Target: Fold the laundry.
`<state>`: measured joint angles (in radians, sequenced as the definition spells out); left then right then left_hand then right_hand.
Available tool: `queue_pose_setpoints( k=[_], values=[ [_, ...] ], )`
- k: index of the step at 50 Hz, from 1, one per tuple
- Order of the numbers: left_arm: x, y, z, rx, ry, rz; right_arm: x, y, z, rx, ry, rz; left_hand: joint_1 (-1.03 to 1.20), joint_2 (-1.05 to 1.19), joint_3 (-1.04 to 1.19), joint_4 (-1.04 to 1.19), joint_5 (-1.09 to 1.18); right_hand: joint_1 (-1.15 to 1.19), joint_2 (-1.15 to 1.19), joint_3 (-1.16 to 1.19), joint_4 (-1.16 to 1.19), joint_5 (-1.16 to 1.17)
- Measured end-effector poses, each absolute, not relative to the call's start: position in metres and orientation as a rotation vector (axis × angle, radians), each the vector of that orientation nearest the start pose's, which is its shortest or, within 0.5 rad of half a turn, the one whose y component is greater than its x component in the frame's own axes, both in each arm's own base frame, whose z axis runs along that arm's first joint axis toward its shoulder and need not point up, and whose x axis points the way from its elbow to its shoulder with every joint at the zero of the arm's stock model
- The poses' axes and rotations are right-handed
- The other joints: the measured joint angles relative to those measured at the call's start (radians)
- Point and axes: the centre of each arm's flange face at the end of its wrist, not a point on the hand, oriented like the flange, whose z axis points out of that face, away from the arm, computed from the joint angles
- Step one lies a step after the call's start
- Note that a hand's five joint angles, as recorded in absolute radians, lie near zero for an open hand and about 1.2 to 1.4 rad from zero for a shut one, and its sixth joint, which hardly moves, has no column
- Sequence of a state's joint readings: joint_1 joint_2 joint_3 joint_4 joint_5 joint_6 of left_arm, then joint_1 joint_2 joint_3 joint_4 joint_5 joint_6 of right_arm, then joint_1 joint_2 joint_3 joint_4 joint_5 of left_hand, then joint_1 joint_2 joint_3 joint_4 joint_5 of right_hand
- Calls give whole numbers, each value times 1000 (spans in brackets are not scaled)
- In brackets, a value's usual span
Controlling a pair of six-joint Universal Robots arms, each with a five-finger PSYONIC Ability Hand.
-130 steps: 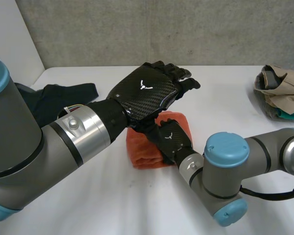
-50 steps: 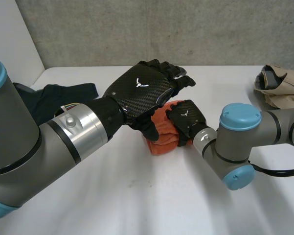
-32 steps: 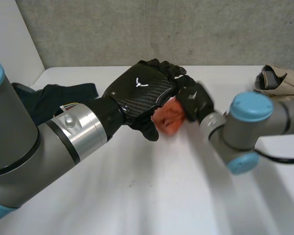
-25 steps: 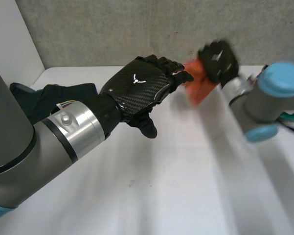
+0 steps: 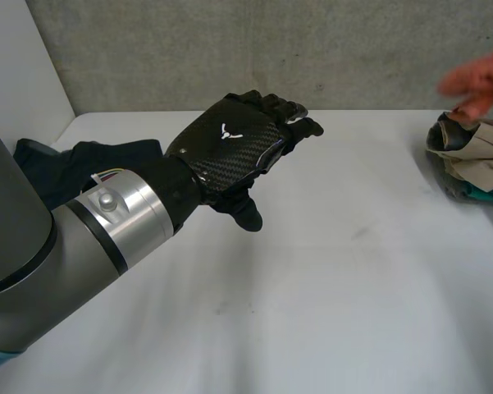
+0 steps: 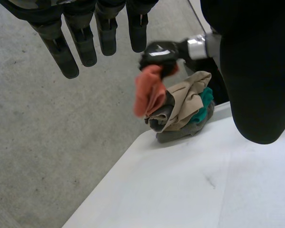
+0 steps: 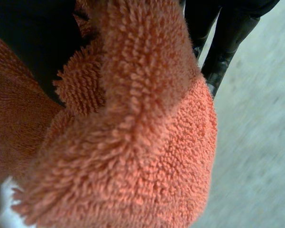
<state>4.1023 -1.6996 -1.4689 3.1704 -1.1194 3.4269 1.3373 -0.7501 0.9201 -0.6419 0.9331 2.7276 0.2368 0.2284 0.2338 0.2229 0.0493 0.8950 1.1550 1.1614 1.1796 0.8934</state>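
My right hand [image 6: 159, 52] is shut on the folded orange towel [image 6: 149, 92] and holds it in the air just above the pile of folded laundry [image 6: 182, 111]. In the right wrist view the orange towel [image 7: 133, 142] is bunched against my palm, with dark fingers [image 7: 227, 28] curled behind it. From the head view the towel [image 5: 476, 78] is at the far right, over the pile [image 5: 472, 164]. My left hand [image 5: 238, 148] hovers open above the middle of the white table [image 5: 312, 287], its fingers [image 6: 85, 33] straight and holding nothing.
A dark garment [image 5: 90, 160] lies crumpled at the table's back left, beside my left arm. The pile of beige, grey and teal clothes sits at the table's right edge. A grey wall runs behind the table.
My right hand closed on the orange towel, lifted it from under my left hand and swung it to the far right above the pile. My left hand has barely moved.
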Motion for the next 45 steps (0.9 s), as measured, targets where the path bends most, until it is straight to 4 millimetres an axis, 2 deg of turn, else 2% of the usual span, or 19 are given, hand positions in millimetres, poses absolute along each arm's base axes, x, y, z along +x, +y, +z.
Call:
queue_pose_setpoints(
  k=[6, 10, 15, 16, 17, 19, 20, 21, 22, 23, 24, 29, 34, 40, 45],
  values=[
    [-328, -170, 301, -1191, -1493, 1764, 25, -517, 179, -1055, 1700, -2649, 0, 0, 0, 0, 0, 0, 0, 0, 0, 0],
    [-328, -170, 300, -1191, -1496, 1760, 7, -510, 160, -1047, 1756, -2611, 0, 0, 0, 0, 0, 0, 0, 0, 0, 19],
    [-328, -170, 299, -1192, -1500, 1756, -11, -505, 153, -1028, 1805, -2596, 0, 0, 0, 0, 0, 0, 0, 0, 5, 31],
    [-328, -170, 299, -1192, -1501, 1756, -14, -504, 154, -1021, 1811, -2596, 0, 0, 0, 0, 0, 0, 0, 0, 5, 31],
    [-328, -170, 299, -1192, -1501, 1755, -16, -504, 156, -1012, 1813, -2598, 0, 0, 0, 0, 0, -46, -134, -135, -125, -55],
    [-328, -170, 298, -1192, -1501, 1755, -18, -503, 161, -994, 1813, -2602, 0, 0, 0, 0, 0, -296, -424, -421, -433, -332],
    [-328, -170, 298, -1193, -1501, 1755, -19, -502, 164, -984, 1811, -2605, 0, 0, 0, 0, 0, -333, -484, -480, -492, -390],
    [-328, -170, 298, -1193, -1501, 1755, -19, -502, 168, -971, 1808, -2608, 0, 0, 0, 0, 0, -531, -701, -694, -686, -581],
    [-328, -170, 298, -1193, -1500, 1755, -19, -500, 176, -948, 1804, -2611, 0, 0, 0, 0, 0, -633, -834, -833, -837, -719],
    [-328, -170, 298, -1193, -1500, 1755, -19, -500, 177, -945, 1803, -2611, 0, 0, 0, 0, 0, -633, -834, -833, -837, -719],
    [-328, -170, 298, -1193, -1500, 1754, -19, -498, 184, -919, 1803, -2612, 0, 0, 0, 0, 0, -691, -926, -934, -940, -818],
    [-328, -170, 298, -1193, -1500, 1754, -17, -484, 213, -808, 1829, -2598, 0, 0, 0, 0, 0, -692, -935, -950, -946, -827],
    [-328, -170, 298, -1193, -1500, 1754, -20, -458, 241, -641, 1966, -2500, 0, 0, 0, 0, 0, -692, -935, -950, -946, -827],
    [-328, -170, 299, -1193, -1499, 1755, -31, -427, 257, -475, 2158, -2340, 0, 0, 0, 0, 0, -692, -935, -950, -946, -827],
    [-328, -170, 300, -1189, -1497, 1759, -71, -396, 268, -343, 2422, -2233, 0, 0, 0, 0, 0, -692, -935, -950, -946, -827]
  ],
)
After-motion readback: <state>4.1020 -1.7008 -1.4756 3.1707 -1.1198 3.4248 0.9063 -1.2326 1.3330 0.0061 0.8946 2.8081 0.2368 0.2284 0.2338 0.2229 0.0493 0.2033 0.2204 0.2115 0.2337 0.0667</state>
